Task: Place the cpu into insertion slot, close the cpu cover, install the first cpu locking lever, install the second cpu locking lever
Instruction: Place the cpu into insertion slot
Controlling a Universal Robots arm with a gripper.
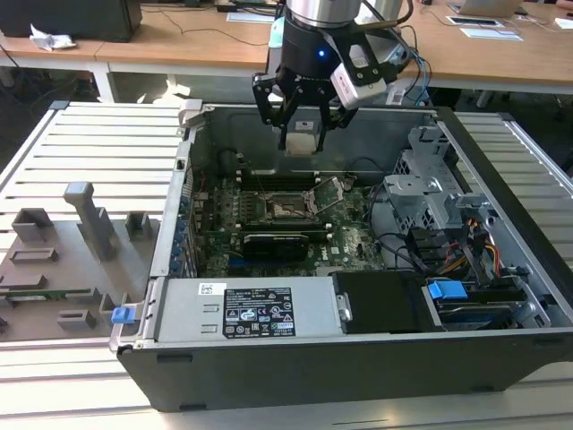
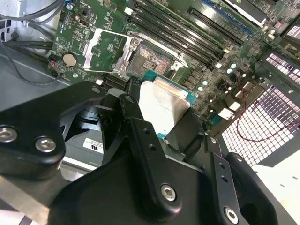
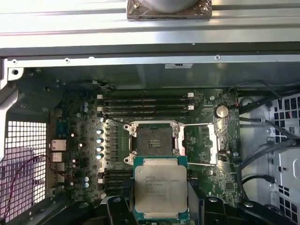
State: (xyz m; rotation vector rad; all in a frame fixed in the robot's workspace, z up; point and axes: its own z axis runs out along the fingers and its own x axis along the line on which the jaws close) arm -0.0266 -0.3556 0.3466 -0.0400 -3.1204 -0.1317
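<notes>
My gripper (image 1: pixel 303 141) hangs above the open computer case, shut on the cpu (image 1: pixel 304 143). Both wrist views show the cpu (image 3: pixel 160 187) (image 2: pixel 164 105) as a flat silver-topped chip held by its edges between the black fingers (image 3: pixel 116 206). It is level and clearly above the green motherboard (image 1: pixel 354 242). The insertion slot (image 3: pixel 153 144) (image 2: pixel 152 58) (image 1: pixel 286 208) lies bare and dark, just beyond the cpu's front edge. The cpu cover (image 3: pixel 213 140) (image 2: pixel 105 49) (image 1: pixel 329 193) is swung open beside the slot. Two thin wire levers (image 3: pixel 197 124) stand released.
Long black memory slots (image 3: pixel 147 105) run behind the socket. A black card (image 1: pixel 277 240) sits in front of it, with the power supply (image 1: pixel 242 309) nearer still. A metal drive cage (image 1: pixel 430 193) and cables (image 1: pixel 474 251) fill the exterior view's right. Grey fixtures (image 1: pixel 54 260) stand outside the case.
</notes>
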